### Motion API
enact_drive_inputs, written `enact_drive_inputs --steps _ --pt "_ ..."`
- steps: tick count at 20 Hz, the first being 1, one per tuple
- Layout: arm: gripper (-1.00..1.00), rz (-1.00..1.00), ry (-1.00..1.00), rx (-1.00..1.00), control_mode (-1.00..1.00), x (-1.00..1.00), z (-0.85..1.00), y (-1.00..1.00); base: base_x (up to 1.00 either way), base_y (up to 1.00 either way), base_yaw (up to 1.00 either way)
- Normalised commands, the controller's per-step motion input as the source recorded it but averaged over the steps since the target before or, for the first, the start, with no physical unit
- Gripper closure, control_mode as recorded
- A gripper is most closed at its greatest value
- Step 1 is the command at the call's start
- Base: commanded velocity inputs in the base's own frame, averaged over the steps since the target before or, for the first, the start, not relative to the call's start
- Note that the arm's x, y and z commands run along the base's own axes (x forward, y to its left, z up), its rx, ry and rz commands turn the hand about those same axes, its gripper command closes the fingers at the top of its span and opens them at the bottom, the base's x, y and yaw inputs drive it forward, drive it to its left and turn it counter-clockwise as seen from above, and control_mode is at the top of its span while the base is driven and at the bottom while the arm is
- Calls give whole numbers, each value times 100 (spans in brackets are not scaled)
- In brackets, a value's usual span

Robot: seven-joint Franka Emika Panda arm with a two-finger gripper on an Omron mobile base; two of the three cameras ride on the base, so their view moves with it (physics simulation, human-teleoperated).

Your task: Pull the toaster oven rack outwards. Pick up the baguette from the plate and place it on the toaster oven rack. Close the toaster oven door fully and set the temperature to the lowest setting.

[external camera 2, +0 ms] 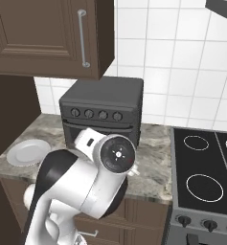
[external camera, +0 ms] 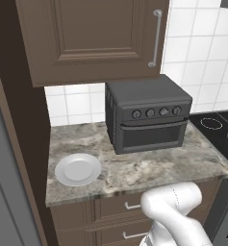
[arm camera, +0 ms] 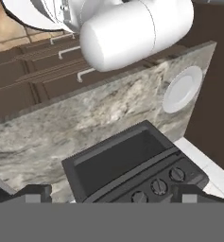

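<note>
Your pincer point(arm camera: 111, 193) hangs wide and empty above the toaster oven point(external camera: 146, 119). Its door point(external camera: 151, 134) looks shut, stiff and hinged; hook the bar handle along its top edge, just under the knobs.

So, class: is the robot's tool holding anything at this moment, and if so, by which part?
Nothing is held. In the hand view the tool is open, its tips wide apart with only the oven seen between them. The plate is bare.

Dark grey toaster oven point(external camera: 146, 113), plain white plate point(external camera: 78, 169), mottled grey-beige stone counter point(external camera: 134, 168), brown cabinets point(external camera: 91, 38), white tiles point(external camera 2: 182, 72).
</note>
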Motion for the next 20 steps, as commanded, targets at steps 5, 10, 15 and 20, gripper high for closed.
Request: enact_drive_inputs --steps 5,10,15,20 --pt "-100 -4 0 25 -100 0 0 0 0 0 0" --pt "-100 -3 0 19 -100 0 0 0 0 0 0" --pt "-100 -1 0 14 -100 0 0 3 0 0 0" --pt "-100 0 0 10 -100 0 -2 14 0 0 0"
